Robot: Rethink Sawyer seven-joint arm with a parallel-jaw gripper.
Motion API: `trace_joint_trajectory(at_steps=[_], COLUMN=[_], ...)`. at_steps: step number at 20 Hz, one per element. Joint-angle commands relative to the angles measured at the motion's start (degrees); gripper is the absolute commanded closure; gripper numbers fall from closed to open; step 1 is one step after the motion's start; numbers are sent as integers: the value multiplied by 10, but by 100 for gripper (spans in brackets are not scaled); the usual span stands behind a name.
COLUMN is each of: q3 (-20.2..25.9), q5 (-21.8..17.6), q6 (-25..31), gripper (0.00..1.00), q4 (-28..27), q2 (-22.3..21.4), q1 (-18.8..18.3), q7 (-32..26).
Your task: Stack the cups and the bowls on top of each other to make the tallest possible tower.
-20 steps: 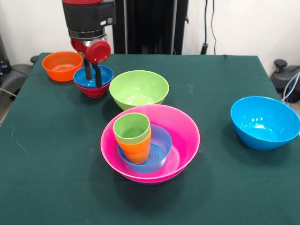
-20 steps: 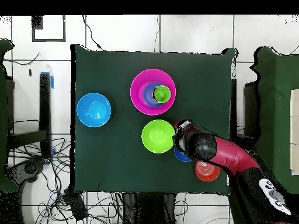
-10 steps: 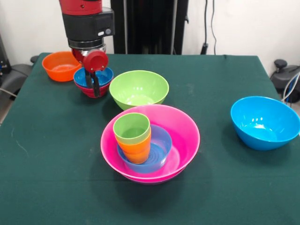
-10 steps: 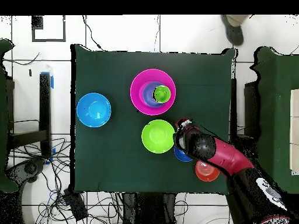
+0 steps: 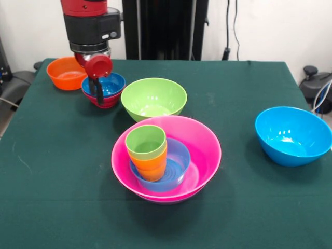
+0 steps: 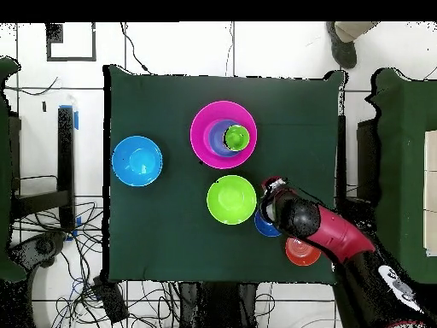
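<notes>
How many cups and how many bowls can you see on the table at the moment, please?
Cups: 2, light green cup nested in orange cup.
Large bowls: 3, pink bowl, lime green bowl, sky-blue bowl.
Small bowls: 4, light-blue bowl, dark-blue bowl, red bowl, small orange bowl.
Total: 9.

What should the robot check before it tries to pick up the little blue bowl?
1. Claw over the dark-blue bowl: ok, it hangs at that bowl's rim.
2. Claw open or shut: cannot tell.
3. Dark-blue bowl free to lift: not ok, it sits nested in the red bowl, which may come up with it.
4. Tower ready: ok, green cup in orange cup stands upright in the pink bowl.
5. Path to the tower: not ok, the lime green bowl lies between.
6. Orange bowl out of the way: ok, apart.
</notes>
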Motion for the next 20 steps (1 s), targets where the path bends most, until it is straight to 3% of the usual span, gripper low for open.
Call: trace_joint_trajectory(at_steps=[1, 9, 20], q3=[-9, -16, -3], q5=[28, 37, 56], q6=[15, 33, -5], gripper=[0, 0, 0], q4=[53, 68, 113], q2=[-31, -47, -47], q1=[15, 10, 5], q7=[79, 65, 84])
